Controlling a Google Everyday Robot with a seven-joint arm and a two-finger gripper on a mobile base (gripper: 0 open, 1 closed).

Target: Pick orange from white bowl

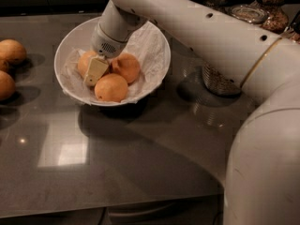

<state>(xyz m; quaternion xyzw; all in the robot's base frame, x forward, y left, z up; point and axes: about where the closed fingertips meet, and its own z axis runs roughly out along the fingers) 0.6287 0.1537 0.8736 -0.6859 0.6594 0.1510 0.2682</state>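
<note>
Reaching into the white bowl (56, 64), at 10 o'clock on the counter (140, 163): my claw (95, 71), lying against the orange (83, 60) at the bowl's 9 o'clock; apart or clamped, I cannot tell. Same bowl, on crumpled paper (146, 46): pinker fruit (126, 67) at 3 o'clock, brighter fruit (111, 88) at 6 o'clock. Loose oranges (11, 51) at the counter's 9 o'clock; cereal jars (274, 13) at 1 o'clock.

No readable txt/labels/nos.: none on gripper (95, 73) in white bowl (60, 81), none on jars (275, 12).
</note>
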